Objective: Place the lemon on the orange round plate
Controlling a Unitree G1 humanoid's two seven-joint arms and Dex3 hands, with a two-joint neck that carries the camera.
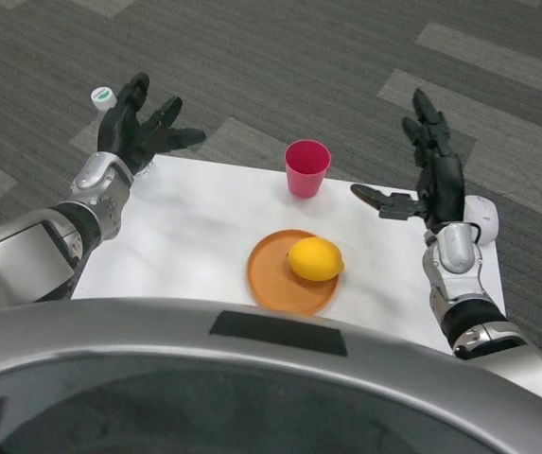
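Observation:
A yellow lemon lies on the orange round plate, toward the plate's right side. The plate sits near the front middle of the white table. My left hand hovers over the table's far left corner, fingers spread, holding nothing. My right hand is raised at the right side of the table, well to the right of the lemon, fingers spread and empty.
A pink cup stands upright at the table's far edge, behind the plate. A bottle with a white and green cap stands at the table's far left corner, partly behind my left hand. A white round object sits by my right wrist. Grey carpet surrounds the table.

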